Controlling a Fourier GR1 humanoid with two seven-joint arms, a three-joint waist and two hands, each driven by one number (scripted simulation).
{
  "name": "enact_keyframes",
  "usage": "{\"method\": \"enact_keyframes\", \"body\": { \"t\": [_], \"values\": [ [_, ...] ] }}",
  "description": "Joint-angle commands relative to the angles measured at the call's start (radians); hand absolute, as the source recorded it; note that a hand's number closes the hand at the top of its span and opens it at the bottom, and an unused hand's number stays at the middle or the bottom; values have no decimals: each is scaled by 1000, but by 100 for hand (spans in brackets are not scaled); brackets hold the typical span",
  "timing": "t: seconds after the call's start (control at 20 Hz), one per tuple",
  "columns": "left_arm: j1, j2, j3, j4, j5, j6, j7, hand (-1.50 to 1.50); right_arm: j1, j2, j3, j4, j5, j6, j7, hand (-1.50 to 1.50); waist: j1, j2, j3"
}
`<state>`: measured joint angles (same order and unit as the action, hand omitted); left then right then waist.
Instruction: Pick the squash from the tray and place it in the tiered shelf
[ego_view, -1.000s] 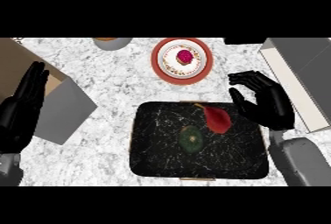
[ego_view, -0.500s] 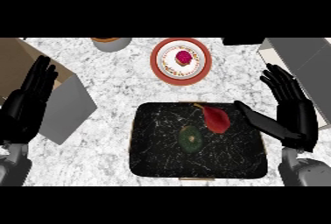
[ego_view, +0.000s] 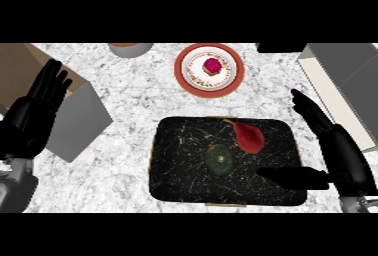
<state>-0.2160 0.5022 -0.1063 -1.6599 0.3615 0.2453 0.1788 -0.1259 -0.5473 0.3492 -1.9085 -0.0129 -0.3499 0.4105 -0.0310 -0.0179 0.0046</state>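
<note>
Robot hand on the right sits at about 4 o'clock, by the right edge of the tray. Its fingers are nearly straight and close together, and its thumb reaches out over the tray's lower right corner. It holds nothing. The left robot hand rests open at 9 o'clock, fingers up, well away from the tray.

The squash is the small round green thing near the middle of the dark tray. Just beside it, toward 1 o'clock, lies a red pear. They are very near each other, maybe touching.

That is where things could go wrong. The red pear lies just above and to the right of the squash, so the fingers could bump it or grab it by mistake. The squash looks round, so a push from the side might make it roll away on the tray.

The grey box-like shape at 2 o'clock may be the tiered shelf, but I cannot be sure. A plate with food sits at 12 o'clock on the desk, and a wide swing could knock it.
</note>
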Motion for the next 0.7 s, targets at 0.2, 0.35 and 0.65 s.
{"method": "enact_keyframes", "body": {
  "t": [0.2,0.35,0.65],
  "values": [
    [20,-32,-39,46,2,-8,31,0,-128,-282,163,-41,302,199,423,-150,26,15,-21],
    [2,-26,-35,73,-6,-22,29,0,-245,-211,227,-80,330,264,660,-150,45,21,-16],
    [27,-96,-85,84,-40,-1,-5,0,-427,-15,341,-47,378,372,950,-150,50,19,-12]
  ]
}}
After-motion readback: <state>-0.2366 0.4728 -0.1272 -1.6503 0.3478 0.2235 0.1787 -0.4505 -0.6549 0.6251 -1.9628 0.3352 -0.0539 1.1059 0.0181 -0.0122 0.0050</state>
